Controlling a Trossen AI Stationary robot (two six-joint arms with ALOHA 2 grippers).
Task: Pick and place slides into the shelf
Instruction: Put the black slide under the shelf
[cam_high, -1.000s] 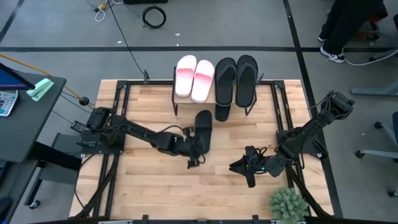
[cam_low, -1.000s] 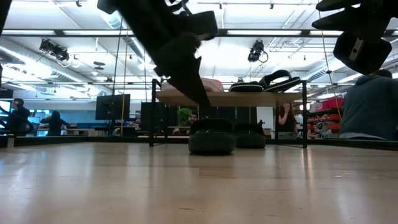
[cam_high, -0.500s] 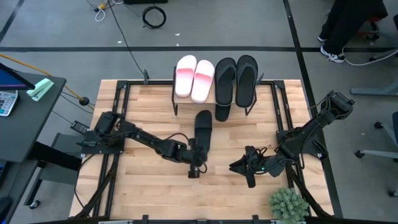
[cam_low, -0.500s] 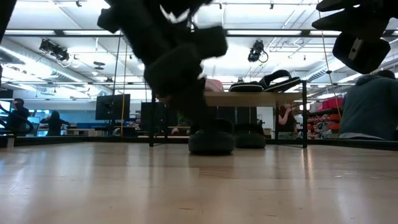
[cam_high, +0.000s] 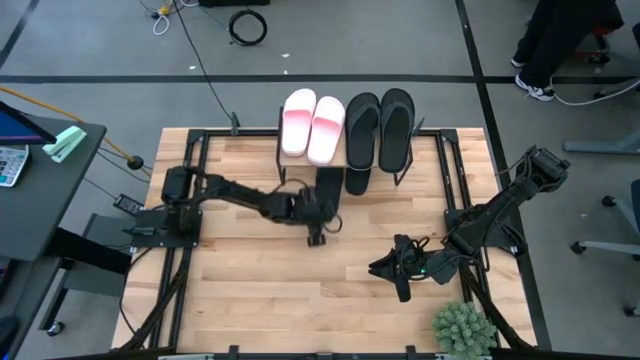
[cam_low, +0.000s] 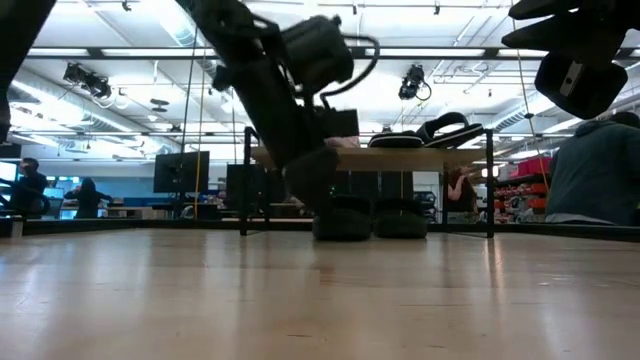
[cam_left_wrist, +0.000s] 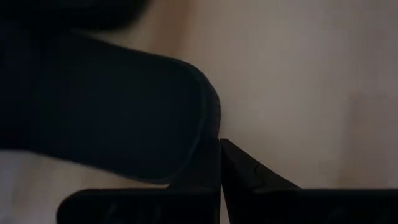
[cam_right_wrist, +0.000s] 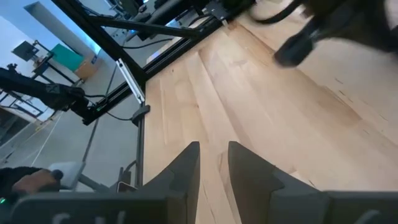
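One black wide-strap slide (cam_high: 328, 185) lies flat on the table, its toe end under the shelf (cam_high: 281, 168). A second black slide (cam_high: 358, 180) sits beside it under the rack. On the top board (cam_low: 400, 157) rest two pink-and-white slides (cam_high: 298, 120) (cam_high: 326, 130) and two black flip-flops (cam_high: 362, 125) (cam_high: 397, 120). My left gripper (cam_high: 317, 237) is shut, low over the table just near of the first slide. My right gripper (cam_high: 392, 278) waits near the table's right near corner, fingers a narrow gap apart, holding nothing. My left gripper (cam_left_wrist: 221, 146) meets the black slide's rounded heel end (cam_left_wrist: 208, 118) with the tips of its shut fingers. It comes roughly level from the table's left side and points toward the shelf. The slide (cam_low: 342, 222) lies flat on the table.
A small green plant (cam_high: 462, 328) stands at the right near corner, close to the right arm. Black frame rails run along both table sides. Bare wood (cam_high: 250, 290) lies near of the shelf. A person (cam_high: 560, 40) stands beyond the far right corner.
My left gripper drew back toward the near edge, then moved toward the far edge up to the black slide's heel. The slide slid along the table toward the far edge, and its toe end now lies under the shelf.
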